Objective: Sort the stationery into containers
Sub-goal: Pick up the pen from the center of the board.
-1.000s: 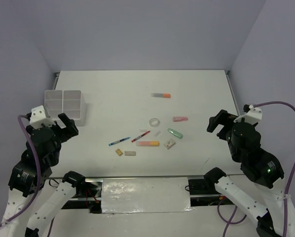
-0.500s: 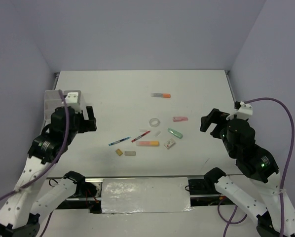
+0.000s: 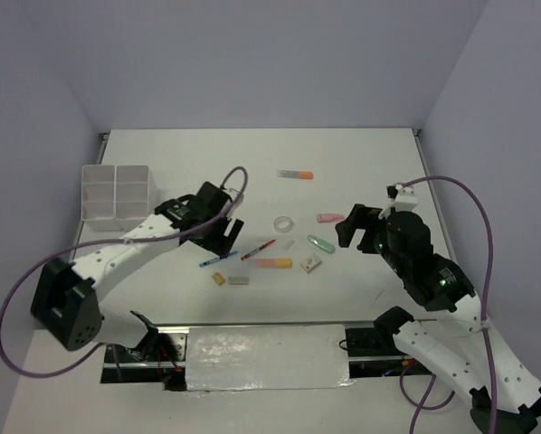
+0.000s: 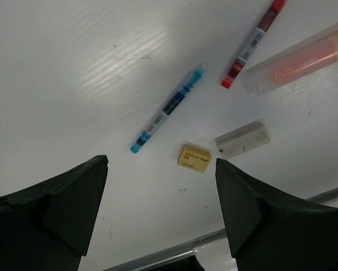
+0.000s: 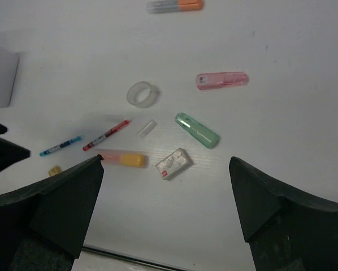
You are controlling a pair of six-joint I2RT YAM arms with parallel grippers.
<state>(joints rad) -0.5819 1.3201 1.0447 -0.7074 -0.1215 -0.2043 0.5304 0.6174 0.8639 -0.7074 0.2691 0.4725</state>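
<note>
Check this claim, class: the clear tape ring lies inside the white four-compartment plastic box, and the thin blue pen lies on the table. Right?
No: the clear tape ring lies on the table too, apart from the white four-compartment plastic box, as the top external view shows. The thin blue pen is there.
</note>
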